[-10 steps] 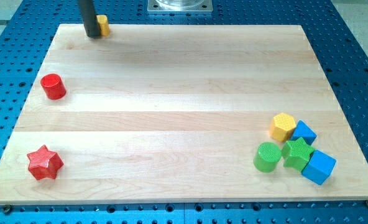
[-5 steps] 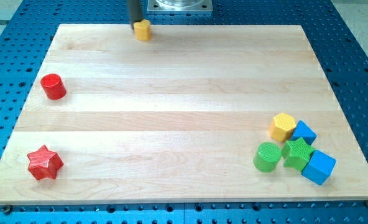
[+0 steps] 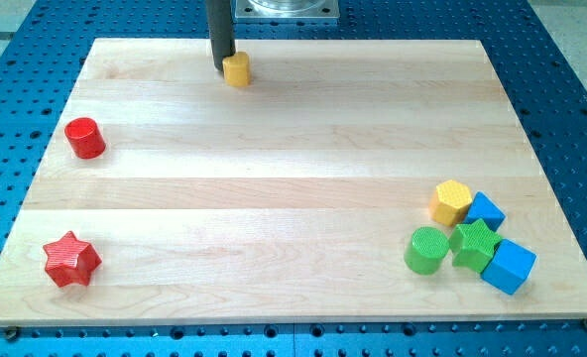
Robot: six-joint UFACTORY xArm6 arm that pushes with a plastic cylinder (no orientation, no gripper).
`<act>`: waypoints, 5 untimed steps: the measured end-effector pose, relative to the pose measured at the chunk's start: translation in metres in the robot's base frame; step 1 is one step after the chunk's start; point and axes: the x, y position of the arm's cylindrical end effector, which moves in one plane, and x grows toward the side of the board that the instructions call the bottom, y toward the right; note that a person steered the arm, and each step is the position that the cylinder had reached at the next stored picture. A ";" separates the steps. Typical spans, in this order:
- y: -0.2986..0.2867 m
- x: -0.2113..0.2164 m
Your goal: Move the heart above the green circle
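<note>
A small yellow heart block (image 3: pixel 237 69) lies near the view's top, left of centre, on the wooden board (image 3: pixel 293 178). My tip (image 3: pixel 221 67) is at the heart's left side, touching or nearly touching it. The green circle (image 3: pixel 427 249) stands at the view's lower right, far from the heart and my tip.
A yellow hexagon (image 3: pixel 452 201), a blue block (image 3: pixel 486 210), a green star (image 3: pixel 475 244) and a blue cube (image 3: pixel 509 266) crowd around the green circle. A red cylinder (image 3: pixel 84 137) and a red star (image 3: pixel 71 260) sit at the view's left.
The heart has slid from the top left corner rightward along the top edge, then slightly down. My tip followed it right and down.
</note>
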 end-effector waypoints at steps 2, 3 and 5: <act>0.094 0.024; 0.134 0.033; 0.134 0.018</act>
